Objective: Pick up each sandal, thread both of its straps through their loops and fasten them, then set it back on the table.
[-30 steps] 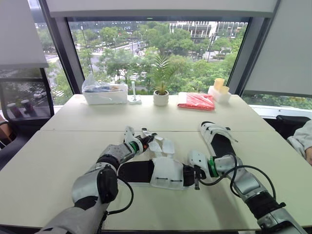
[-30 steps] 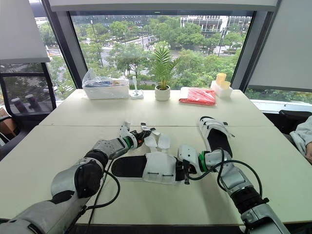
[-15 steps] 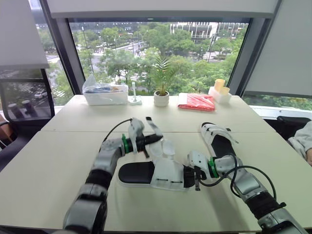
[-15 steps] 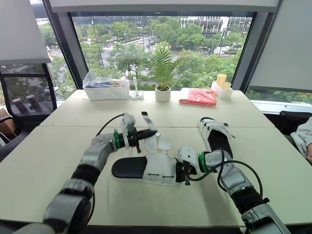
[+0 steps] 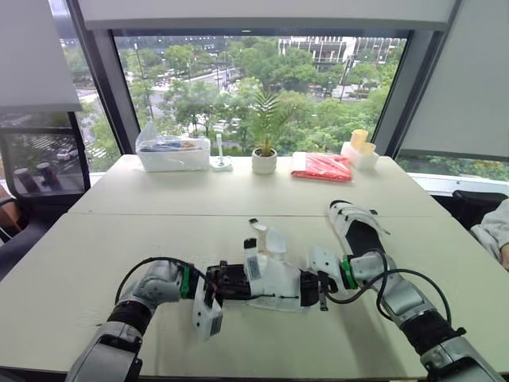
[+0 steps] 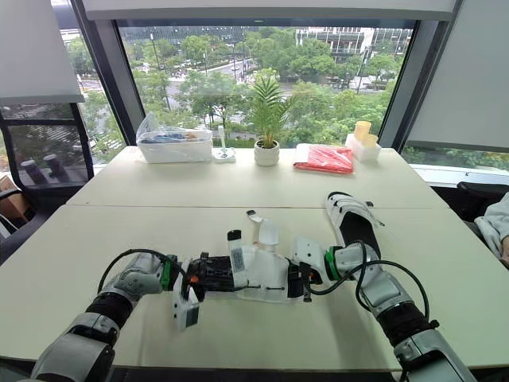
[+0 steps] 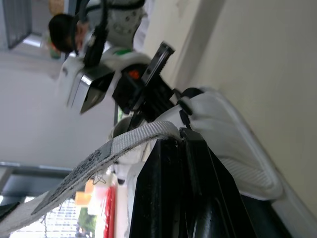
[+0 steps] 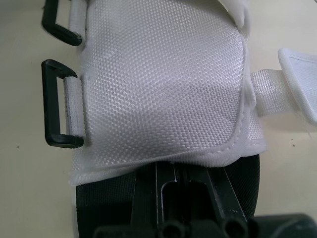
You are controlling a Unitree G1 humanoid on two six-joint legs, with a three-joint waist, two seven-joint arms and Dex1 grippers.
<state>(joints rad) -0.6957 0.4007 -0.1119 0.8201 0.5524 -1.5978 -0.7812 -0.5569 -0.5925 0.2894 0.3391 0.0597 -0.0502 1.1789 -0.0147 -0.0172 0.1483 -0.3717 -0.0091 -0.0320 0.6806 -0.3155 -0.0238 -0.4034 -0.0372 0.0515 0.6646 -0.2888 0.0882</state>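
Observation:
A white sandal (image 5: pixel 274 280) with a black sole lies on the table in front of me. My left gripper (image 5: pixel 231 280) is over it, shut on one of its straps. A grey strap (image 7: pixel 99 158) runs across the fingertips (image 7: pixel 168 148) in the left wrist view. My right gripper (image 5: pixel 316 284) is shut on the sole at one end of the sandal. The other strap lies loose at the far side. Two black loops (image 8: pixel 58 119) sit on the white upper (image 8: pixel 158 89). A second sandal (image 5: pixel 358 227) lies flat to the right.
Along the window edge of the table (image 5: pixel 111 263) stand a clear plastic box (image 5: pixel 171 153), a potted plant (image 5: pixel 263 159), a red packet (image 5: pixel 320 165) and yellow and white cups (image 5: pixel 358 146). A person's sleeve (image 5: pixel 495 227) shows at the far right.
My left arm moved sideways and slightly up, over the sandal. The strap it had lifted is now held in its gripper. The right arm has not moved.

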